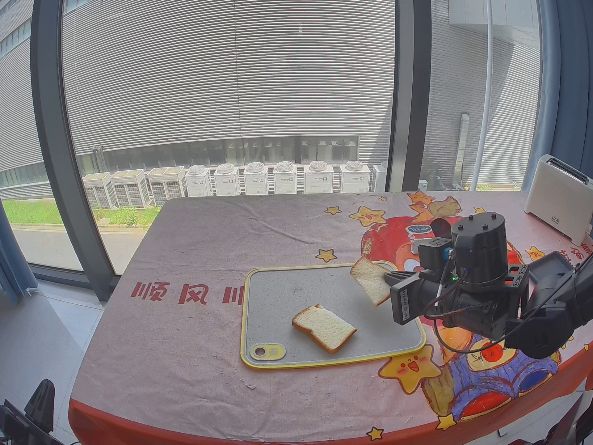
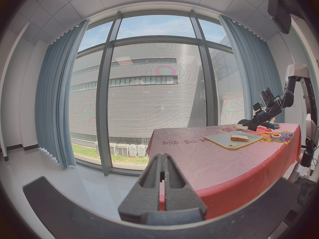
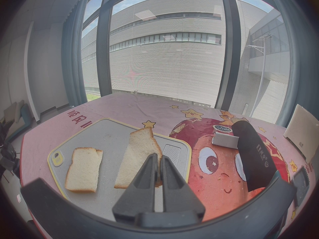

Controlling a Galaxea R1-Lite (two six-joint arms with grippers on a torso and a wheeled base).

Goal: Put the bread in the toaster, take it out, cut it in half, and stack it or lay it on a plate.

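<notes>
Bread is cut in two, and one piece lies on the grey cutting board [image 1: 278, 292], the other is held up by the right gripper. Taking the board's centre as the dial in the head view, the free half slice [image 1: 324, 327] lies flat just off centre, between 6 and 7 o'clock. Its long axis runs from 10 to 4.

The held half slice [image 1: 369, 279] hangs tilted at about 2 o'clock, above the board's rim. The right gripper [image 1: 393, 277] is clenched on its right edge, and the slice reaches away from the fingers toward about 9 o'clock.

From the held piece, the free one lies at about 7 o'clock, near but not touching. Stacking would likely mean carrying the held piece that way and flattening it.

The left gripper [image 2: 161, 160] is closed on nothing, out past the table's edge and well apart from the bread, so the right arm is clearly nearer.

The white toaster [image 1: 558, 198] stands at the table's 2 o'clock corner.
</notes>
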